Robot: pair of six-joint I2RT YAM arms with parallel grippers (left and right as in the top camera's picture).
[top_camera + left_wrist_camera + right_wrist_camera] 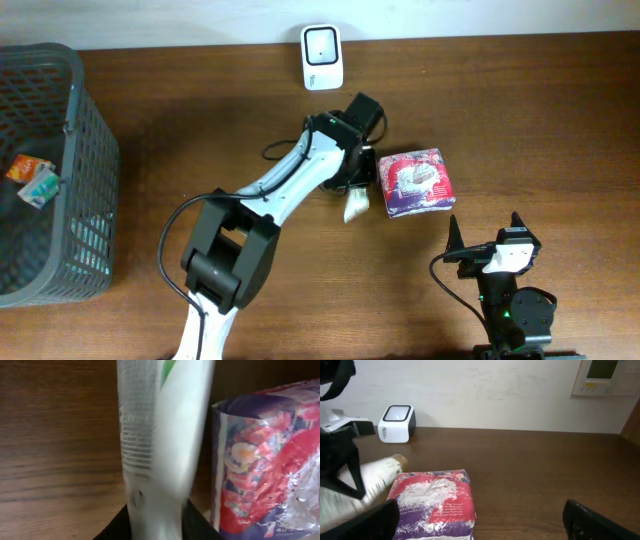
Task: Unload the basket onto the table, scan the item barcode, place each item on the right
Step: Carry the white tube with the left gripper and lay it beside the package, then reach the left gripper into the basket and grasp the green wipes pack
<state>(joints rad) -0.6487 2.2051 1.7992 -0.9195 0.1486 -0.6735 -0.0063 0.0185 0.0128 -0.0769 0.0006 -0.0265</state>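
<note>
Lying between left gripper (355,188) jaws: white tube (160,450), blurred, purple-red packet (265,460) just beside; cannot tell whether jaws clamping or released; right gripper (484,225) hanging, jaws spread wide, empty, packet ahead of them.

**Left arm** (285,180): shown stretched diagonally from the lower left of centre to the upper middle of the overhead frame. The wrist is bent so that the left gripper (357,190) is turned toward the frame's bottom edge. A white tube (352,206) is flanked closely by its fingers (197,522); whether it is clamped cannot be told.

**Right arm** (515,305): shown folded at the lower right, with the right gripper (485,230) directed up-frame and its jaws spread wide.
</note>
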